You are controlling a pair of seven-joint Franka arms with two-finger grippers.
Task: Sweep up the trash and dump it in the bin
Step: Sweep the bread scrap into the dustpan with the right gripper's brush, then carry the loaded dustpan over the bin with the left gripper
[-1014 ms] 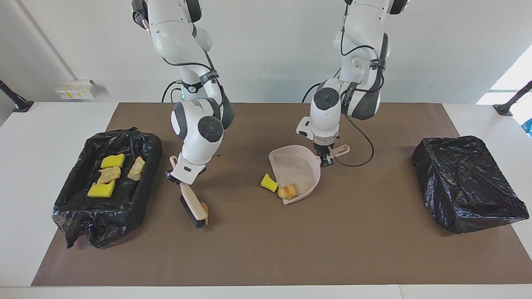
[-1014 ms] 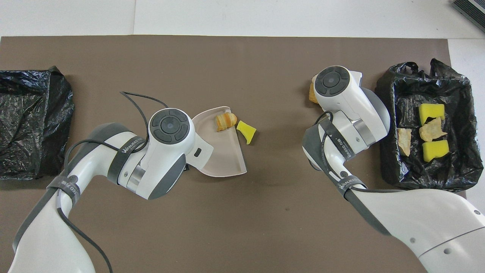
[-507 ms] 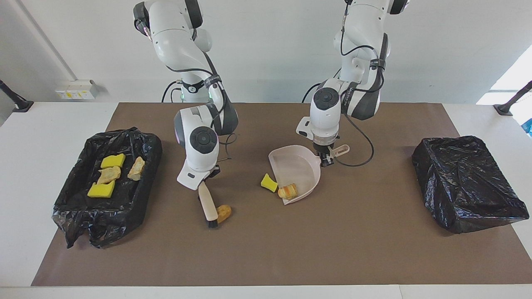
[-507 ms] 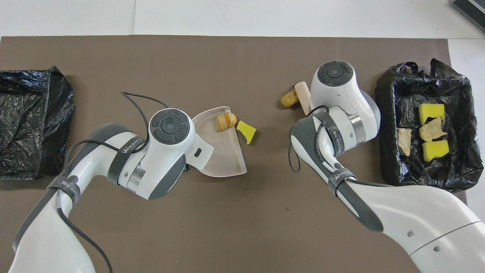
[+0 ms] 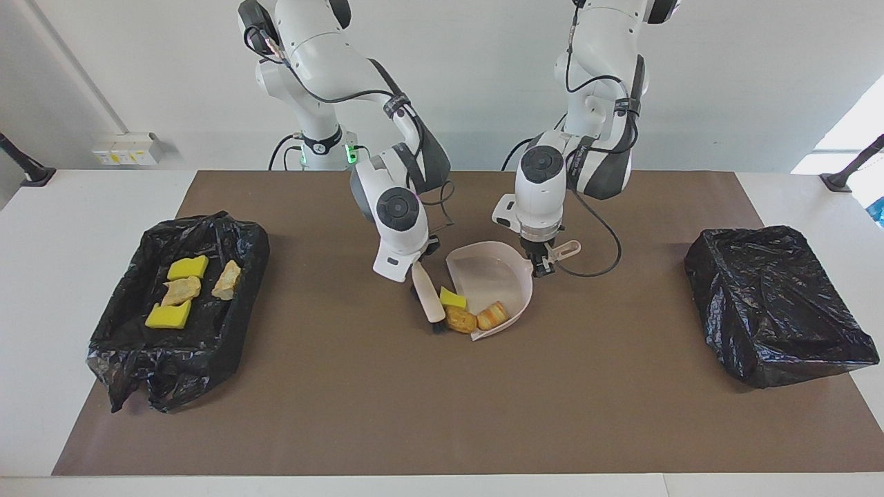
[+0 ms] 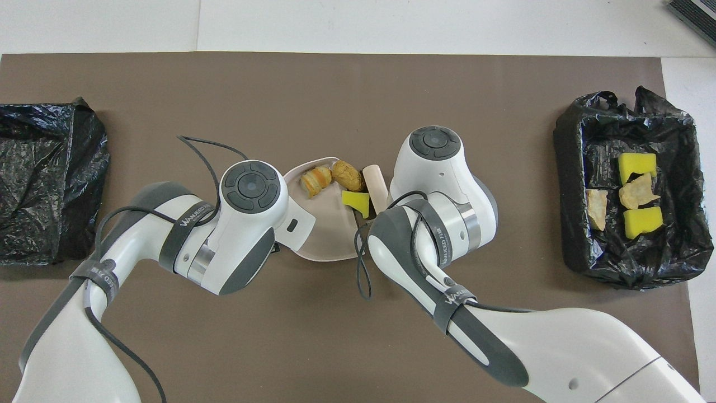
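My left gripper (image 5: 543,265) is shut on the handle of the beige dustpan (image 5: 487,273), which lies flat mid-table. My right gripper (image 5: 418,265) is shut on the beige brush (image 5: 429,301), whose bristles rest at the pan's open edge. An orange-striped lump (image 5: 494,315) lies inside the pan. A tan lump (image 5: 460,319) and a yellow sponge chunk (image 5: 452,297) sit at the pan's mouth, against the brush. In the overhead view I see the pan (image 6: 330,235), brush (image 6: 376,180), striped lump (image 6: 313,180), tan lump (image 6: 347,175) and sponge (image 6: 356,201). Both wrists hide the fingers there.
An open black-lined bin (image 5: 235,324) stands at the right arm's end of the table and holds several pieces of trash, among them a yellow sponge (image 5: 188,267). It also shows in the overhead view (image 6: 570,168). A bin wrapped in black bag (image 5: 773,304) stands at the left arm's end.
My right arm has swept the brush toward the dustpan, pushing the tan lump and the yellow sponge to the pan's mouth. The striped lump has slid deeper in. The left arm has not moved.
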